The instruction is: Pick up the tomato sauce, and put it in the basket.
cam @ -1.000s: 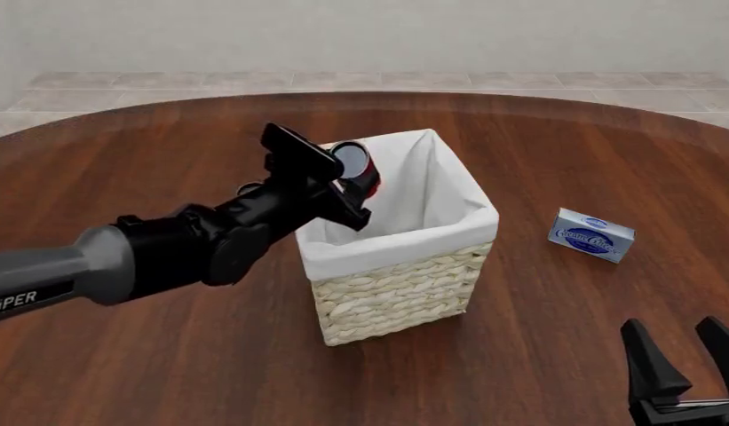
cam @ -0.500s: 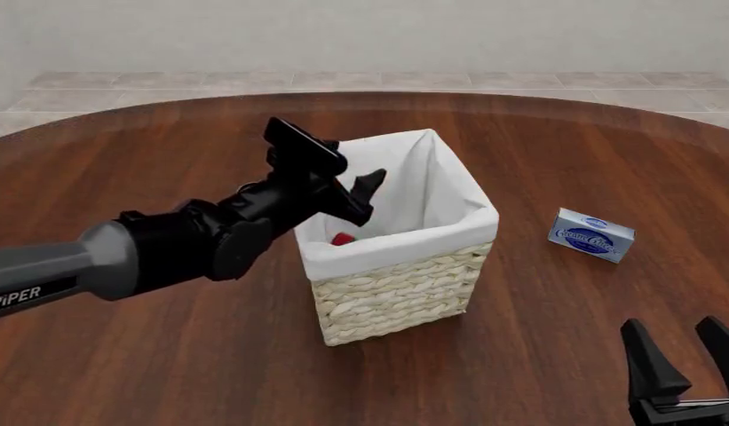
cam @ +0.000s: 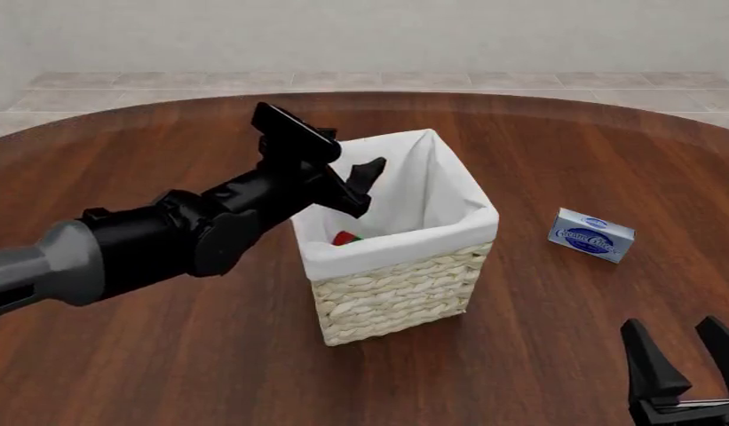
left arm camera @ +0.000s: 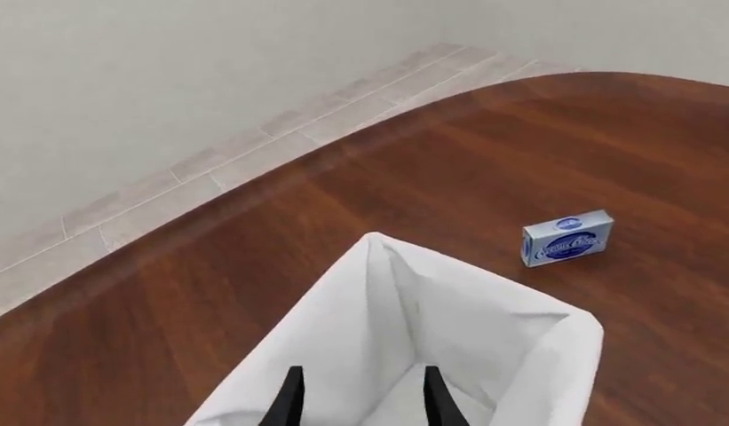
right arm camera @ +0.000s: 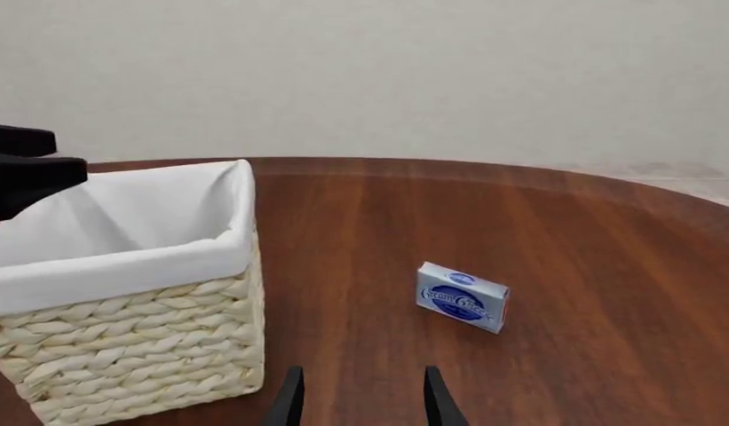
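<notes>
The tomato sauce (cam: pixel 345 238) lies down inside the basket (cam: pixel 400 282), with only a red patch and a bit of green showing past the cloth lining. My left gripper (cam: pixel 360 185) hangs open and empty over the basket's left rim. In the left wrist view its fingers (left arm camera: pixel 289 401) point into the white lining of the basket (left arm camera: pixel 483 328), and the can is hidden there. My right gripper (cam: pixel 672 333) stands open and empty at the near right, well away from the basket. It also shows open in its own wrist view (right arm camera: pixel 361 392), facing the table and the small box.
A small blue-and-white box (cam: pixel 590 234) stands on edge on the table to the right of the basket. The same box (left arm camera: pixel 565 238) shows in the left wrist view and in the right wrist view (right arm camera: pixel 462 296). The round brown table (cam: pixel 162 355) ends against a tiled floor and pale wall beyond.
One second ago my left gripper held the can above the basket. It opened, the can dropped inside, and the gripper has since lifted slightly. The right arm has not moved.
</notes>
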You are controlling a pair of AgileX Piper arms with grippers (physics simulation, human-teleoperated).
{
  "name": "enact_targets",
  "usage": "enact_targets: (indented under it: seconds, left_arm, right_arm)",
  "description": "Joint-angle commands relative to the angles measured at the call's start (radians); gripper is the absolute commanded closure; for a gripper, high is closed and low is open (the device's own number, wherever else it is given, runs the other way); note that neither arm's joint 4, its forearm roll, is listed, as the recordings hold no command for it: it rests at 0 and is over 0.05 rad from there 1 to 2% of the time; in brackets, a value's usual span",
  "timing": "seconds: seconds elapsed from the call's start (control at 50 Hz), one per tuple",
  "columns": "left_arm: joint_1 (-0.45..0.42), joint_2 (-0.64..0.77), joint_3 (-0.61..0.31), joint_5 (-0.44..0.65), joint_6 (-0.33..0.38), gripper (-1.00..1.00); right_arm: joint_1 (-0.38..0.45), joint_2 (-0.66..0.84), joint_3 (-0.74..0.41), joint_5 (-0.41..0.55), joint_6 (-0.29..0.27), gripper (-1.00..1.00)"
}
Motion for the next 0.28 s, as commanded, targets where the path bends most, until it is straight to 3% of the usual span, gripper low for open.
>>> enact_targets:
  seconds: [0.02, 0.28]
  left_arm:
    - [-0.008, -0.054, -0.003, 0.05, -0.021, -1.0]
    - [-0.006, -0.129, 0.002, 0.101, -0.053, -1.0]
  right_arm:
    - [0.0, 0.001, 0.0, -0.001, 0.0, -1.0]
    - [0.001, -0.005, 0.0, 0.005, 0.0, -1.0]
